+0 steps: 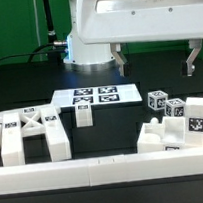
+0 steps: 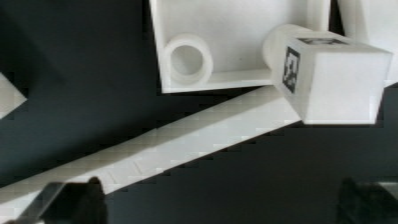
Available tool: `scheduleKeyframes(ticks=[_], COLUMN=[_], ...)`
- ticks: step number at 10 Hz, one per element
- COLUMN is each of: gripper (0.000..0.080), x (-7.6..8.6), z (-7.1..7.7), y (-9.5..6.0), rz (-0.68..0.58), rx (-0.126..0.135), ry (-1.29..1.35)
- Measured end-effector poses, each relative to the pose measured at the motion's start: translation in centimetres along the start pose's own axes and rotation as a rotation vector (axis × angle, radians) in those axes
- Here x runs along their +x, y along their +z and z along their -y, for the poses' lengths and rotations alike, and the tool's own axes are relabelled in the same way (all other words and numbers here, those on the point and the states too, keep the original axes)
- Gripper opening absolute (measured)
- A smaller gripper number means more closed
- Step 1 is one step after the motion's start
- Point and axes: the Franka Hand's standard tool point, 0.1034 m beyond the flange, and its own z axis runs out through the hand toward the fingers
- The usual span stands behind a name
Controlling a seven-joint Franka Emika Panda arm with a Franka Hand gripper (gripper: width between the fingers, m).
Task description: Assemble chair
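Rail (image 1: 97,175) edged the bench's (image 1: 18,92) near side.
Gripper (image 1: 154,66) hung wide open, empty, above bare table beside the rail.

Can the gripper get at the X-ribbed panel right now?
Probably yes: the gripper hangs open above the table, and nothing covers the X-ribbed panel or stands between them.

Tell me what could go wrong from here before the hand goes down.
1. The open hand hangs beside the crowded chair parts; coming down, a finger could knock a neighbouring piece.
2. In the wrist view the tagged leg sits tight beside the holed part and the border rail, so a finger may land on one of them instead of straddling the leg.
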Motion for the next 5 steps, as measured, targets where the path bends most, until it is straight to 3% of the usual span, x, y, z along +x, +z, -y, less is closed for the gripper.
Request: scheduleKeyframes(ticks=[1, 2, 3, 5], gripper=[0.0649, 0.0649, 0.0649, 0.0649], x=[0.1, 0.3, 0.5, 1.1], z=[-0.8, -2.5, -5.3, -8.8], y=[0.3, 0.2, 0.5, 1.3], rz=[-0.003, -0.010, -0.010, -0.002], rx=[-0.003, -0.007, -0.013, -0.021], ry=[-0.056, -0.143, -0.227, -0.280])
